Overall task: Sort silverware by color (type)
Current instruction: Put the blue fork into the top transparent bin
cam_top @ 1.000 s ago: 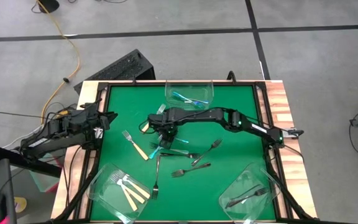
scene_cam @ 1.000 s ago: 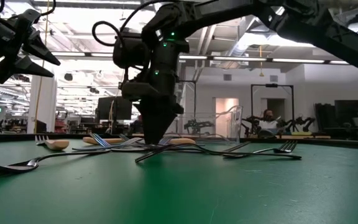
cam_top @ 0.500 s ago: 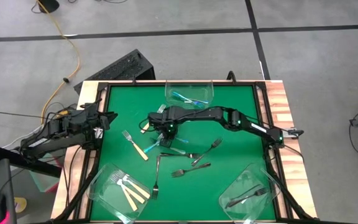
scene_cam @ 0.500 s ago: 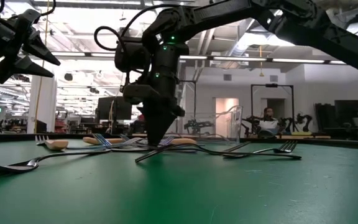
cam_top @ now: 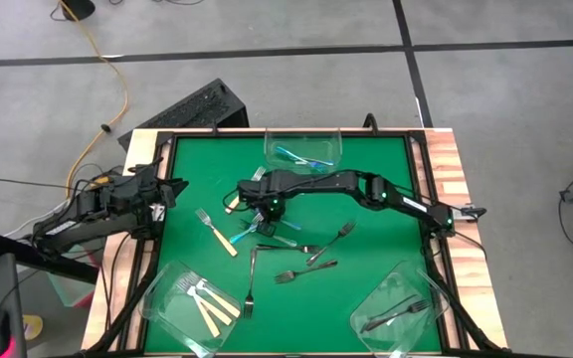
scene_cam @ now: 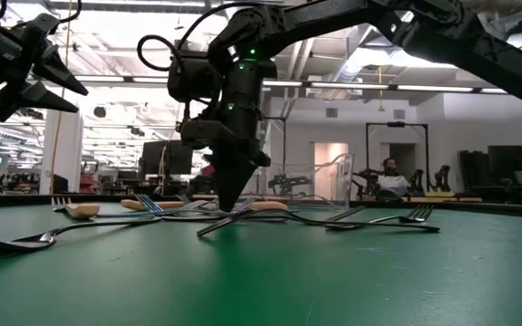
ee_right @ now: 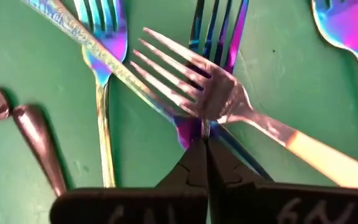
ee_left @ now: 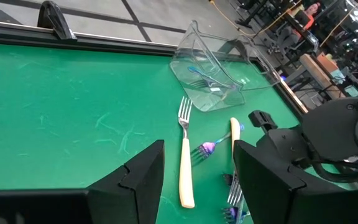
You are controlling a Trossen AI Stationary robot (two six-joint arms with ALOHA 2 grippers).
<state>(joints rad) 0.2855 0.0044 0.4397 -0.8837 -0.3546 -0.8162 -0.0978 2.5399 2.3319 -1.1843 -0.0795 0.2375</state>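
Note:
Loose forks lie crossed at the middle of the green table. My right gripper points down into this pile, shut, its tips at the spot where a cream-handled fork crosses a blue iridescent fork's handle. Two other cream-handled forks and four dark forks lie flat on the cloth nearby. My left gripper waits open above the table's left edge. My right gripper comes from above, pointing almost straight down. Its shut fingertips stand on the blue fork's handle right at the crossing with the cream-handled fork's neck. Whether the handle sits between the tips, I cannot tell. Both forks lie on the table.
A clear tub at the far edge holds blue forks. A tub at the near left holds cream-handled forks, and a tub at the near right holds dark ones. Black rails border the green table top.

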